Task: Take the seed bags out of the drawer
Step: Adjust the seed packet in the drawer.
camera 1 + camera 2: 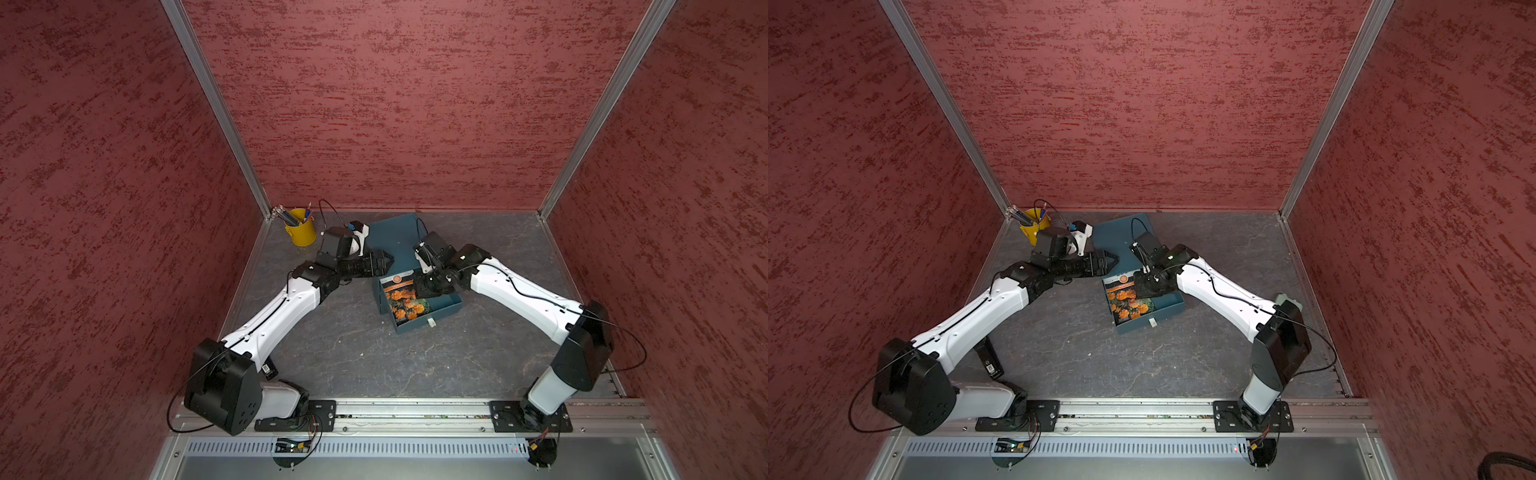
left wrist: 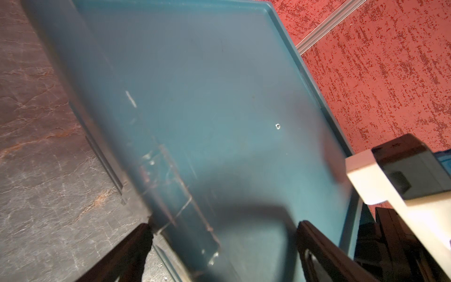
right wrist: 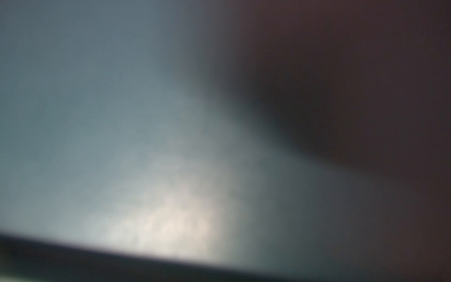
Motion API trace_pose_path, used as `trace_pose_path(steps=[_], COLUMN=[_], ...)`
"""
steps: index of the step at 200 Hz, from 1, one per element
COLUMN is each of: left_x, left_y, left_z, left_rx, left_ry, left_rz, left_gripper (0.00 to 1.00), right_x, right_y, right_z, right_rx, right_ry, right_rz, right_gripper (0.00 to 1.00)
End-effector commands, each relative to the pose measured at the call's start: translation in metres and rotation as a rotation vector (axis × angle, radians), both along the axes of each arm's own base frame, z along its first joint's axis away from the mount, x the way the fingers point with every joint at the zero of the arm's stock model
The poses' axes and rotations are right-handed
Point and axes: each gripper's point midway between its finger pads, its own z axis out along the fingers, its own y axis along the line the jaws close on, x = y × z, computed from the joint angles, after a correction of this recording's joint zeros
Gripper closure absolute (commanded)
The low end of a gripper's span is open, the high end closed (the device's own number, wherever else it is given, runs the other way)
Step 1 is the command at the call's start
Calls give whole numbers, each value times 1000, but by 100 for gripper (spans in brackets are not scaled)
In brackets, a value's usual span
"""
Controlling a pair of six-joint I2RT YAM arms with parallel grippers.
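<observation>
Reaching into the drawer (image 1: pixel 411 328), the right hand (image 1: pixel 422 291) is pinched shut at the far right of the orange seed bag (image 1: pixel 401 303), lying lengthwise near-to-far; left hand (image 1: pixel 384 266) gapes wide at the cabinet (image 1: pixel 395 235).

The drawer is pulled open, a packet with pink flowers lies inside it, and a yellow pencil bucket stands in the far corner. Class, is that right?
Not quite. The packet in the open drawer shows orange flowers, not pink; both top views show it. The yellow pencil bucket does stand in the far corner.
</observation>
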Motion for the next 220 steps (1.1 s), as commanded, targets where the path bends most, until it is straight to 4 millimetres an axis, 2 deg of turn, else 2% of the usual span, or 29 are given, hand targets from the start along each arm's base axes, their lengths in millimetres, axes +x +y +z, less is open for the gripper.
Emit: trace_pose_path(steps=[1, 82, 220], left_x=[-7, -8, -7], left_y=[5, 6, 4], left_z=[-20, -22, -22], left_rx=[51, 64, 66], left_ry=[60, 59, 57], left_rz=[-8, -10, -14], left_gripper=[5, 5, 5], right_x=[-7, -5, -10], right_y=[-3, -1, -16], right_z=[5, 54, 95], right_rx=[25, 165, 282], right_ry=[40, 14, 44], right_rz=[-19, -63, -107], right_gripper=[100, 100, 100])
